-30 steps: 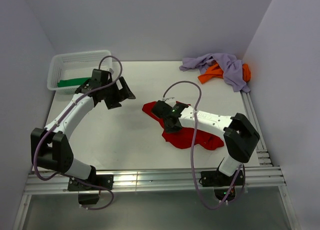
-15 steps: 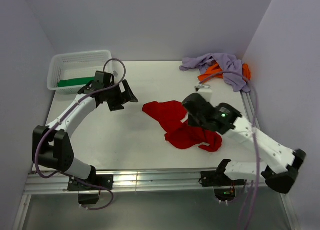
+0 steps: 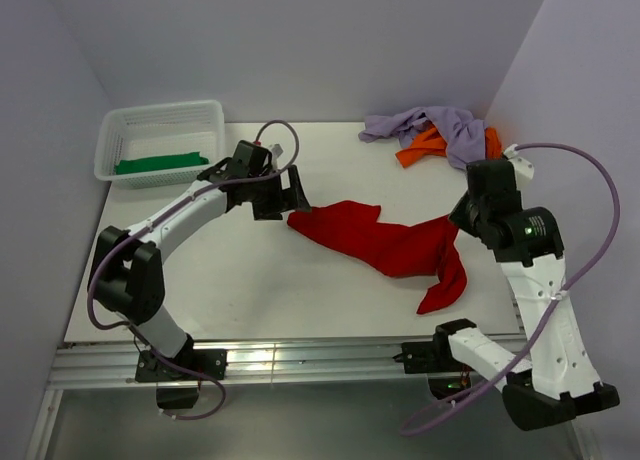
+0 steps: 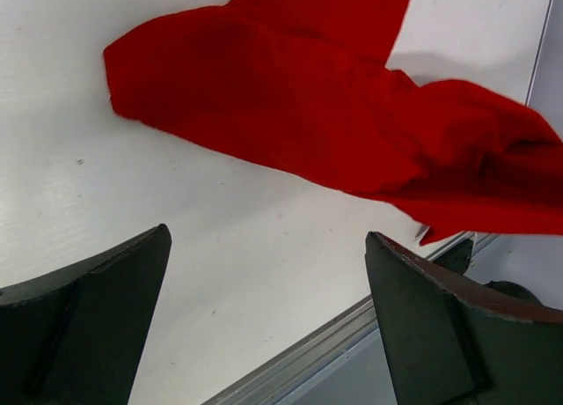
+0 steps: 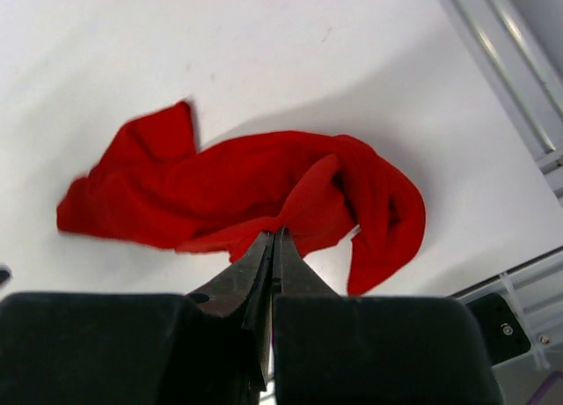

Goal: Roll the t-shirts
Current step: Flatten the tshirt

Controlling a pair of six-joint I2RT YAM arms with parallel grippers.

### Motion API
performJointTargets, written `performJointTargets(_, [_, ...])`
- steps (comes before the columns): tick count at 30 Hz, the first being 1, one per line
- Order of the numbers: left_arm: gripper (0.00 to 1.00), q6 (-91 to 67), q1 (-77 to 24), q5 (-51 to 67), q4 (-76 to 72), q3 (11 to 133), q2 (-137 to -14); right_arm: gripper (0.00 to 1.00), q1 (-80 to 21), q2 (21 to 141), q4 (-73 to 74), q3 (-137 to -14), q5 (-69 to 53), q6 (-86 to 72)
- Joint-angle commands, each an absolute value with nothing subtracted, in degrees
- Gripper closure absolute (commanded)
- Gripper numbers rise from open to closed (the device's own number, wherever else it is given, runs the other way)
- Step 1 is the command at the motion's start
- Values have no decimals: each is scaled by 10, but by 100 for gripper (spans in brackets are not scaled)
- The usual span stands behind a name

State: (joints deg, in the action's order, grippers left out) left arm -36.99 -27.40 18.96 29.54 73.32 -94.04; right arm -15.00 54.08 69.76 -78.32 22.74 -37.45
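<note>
The red t-shirt lies stretched across the middle of the table, its right end lifted and a fold hanging down. My right gripper is shut on that right end; in the right wrist view the closed tips pinch the red cloth. My left gripper is open and empty just left of the shirt's left end. In the left wrist view its fingers stand wide apart over bare table, with the red shirt ahead of them. A green t-shirt lies in the basket.
The white lattice basket stands at the back left. A lavender t-shirt and an orange t-shirt lie heaped at the back right corner. Walls close in on both sides; a metal rail runs along the near edge.
My right arm swung right and up with the red shirt's end, drawing the crumpled shirt out long. My left gripper moved right, up to the shirt's left end.
</note>
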Motion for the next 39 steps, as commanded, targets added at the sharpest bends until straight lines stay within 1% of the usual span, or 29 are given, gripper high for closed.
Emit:
performJointTargets(1, [2,-338,-300,188,272,760,-944,100,-64,561,667,-817,173,-332])
performJointTargets(2, [2,-334,-303,189,268,760,-946,100,-42,565,667,-819,142,-331])
performJointTargets(3, [2,-324,-306,192,266,760,-950,100,-2,565,664,-815,128,-330])
performJointTargets(6, [2,-309,-317,175,276,776,-968,100,74,559,643,-799,88,-335])
performJointTargets(10, [2,-306,-322,179,279,798,-999,100,136,554,605,-785,37,-345])
performJointTargets(22, [2,-302,-337,147,308,875,-1152,100,145,561,586,-763,11,-348])
performJointTargets(24, [5,-303,-338,153,306,880,-1171,100,145,556,584,-757,11,-348])
performJointTargets(25, [7,-303,-338,160,311,882,-1178,100,145,555,584,-755,10,-348])
performJointTargets(26, [12,-303,-339,161,315,886,-1187,100,145,555,584,-753,10,-347])
performJointTargets(28, [17,-303,-345,155,323,887,-1191,100,145,552,586,-751,7,-345])
performJointTargets(31, [44,-305,-354,160,318,868,-1185,100,145,544,584,-740,3,-341])
performJointTargets(32, [67,-310,-357,163,316,854,-1175,100,145,541,584,-732,-15,-339])
performJointTargets(33, [81,-314,-358,169,315,847,-1169,100,145,535,584,-728,-24,-337])
performJointTargets(34, [99,-319,-358,174,317,840,-1161,100,145,532,584,-723,-34,-332])
performJointTargets(37, [100,-341,-358,155,341,814,-1102,100,142,508,583,-706,-82,-321])
performJointTargets(39, [100,-360,-357,112,378,799,-1032,100,131,480,584,-690,-103,-323])
